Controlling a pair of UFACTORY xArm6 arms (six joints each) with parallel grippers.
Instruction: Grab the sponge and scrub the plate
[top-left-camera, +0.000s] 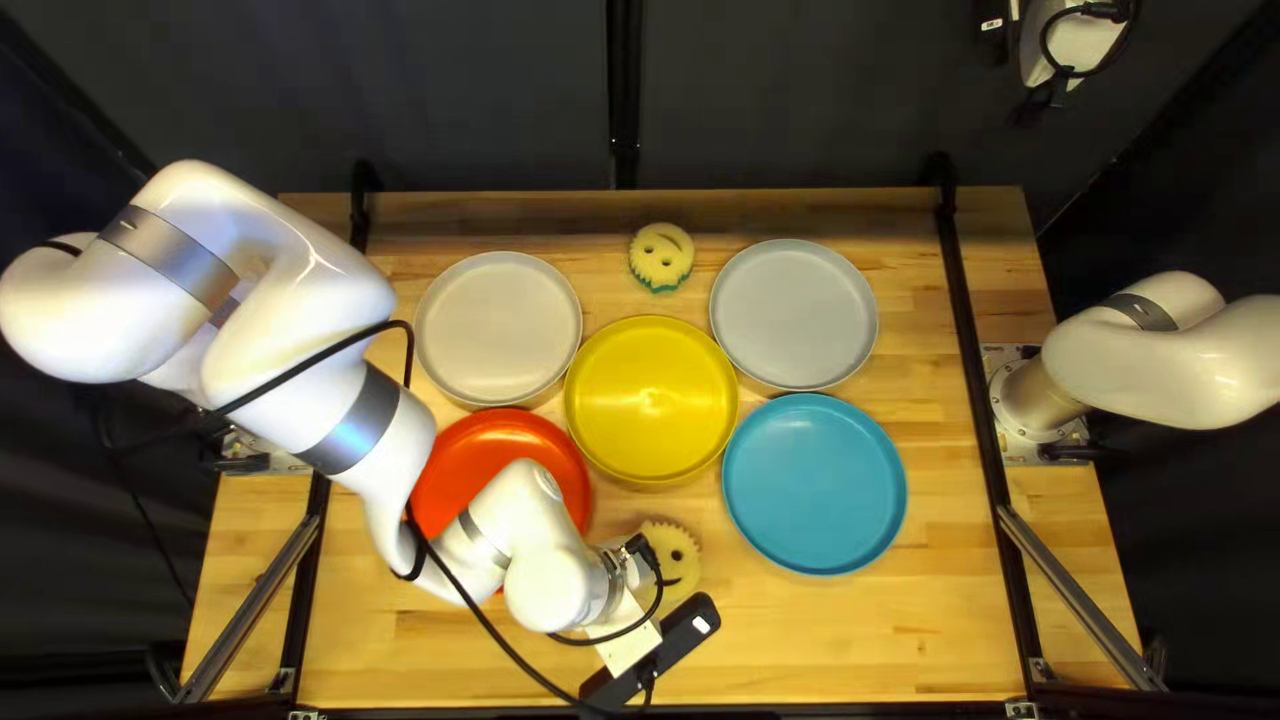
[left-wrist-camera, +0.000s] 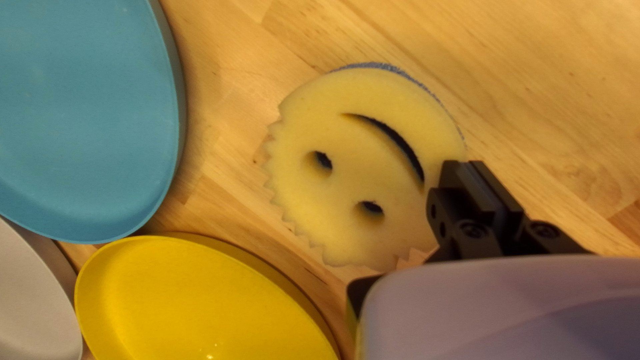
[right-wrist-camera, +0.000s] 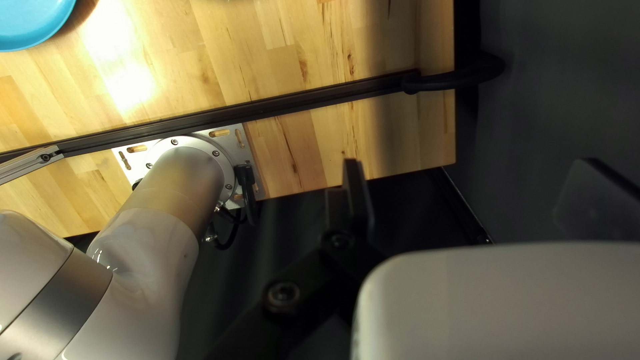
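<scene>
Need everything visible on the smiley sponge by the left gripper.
Round yellow sponge, foam-looking: two eye holes, curved mouth slit, serrated edge on one side, blue layer beneath. It lies face up on the wooden table, nearer the near edge than the yellow plate. The left gripper, shut, overlaps its rim in view; contact unclear.

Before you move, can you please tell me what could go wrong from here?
The left gripper is shut at the edge of the smiley sponge with the blue backing, so lowering it like this might press or push the sponge instead of gripping it.

My left arm hangs across the red plate; a low swing could knock it.

The yellow plate sits very close to the blue plate, so hard scrubbing on one may shift the other.
</scene>
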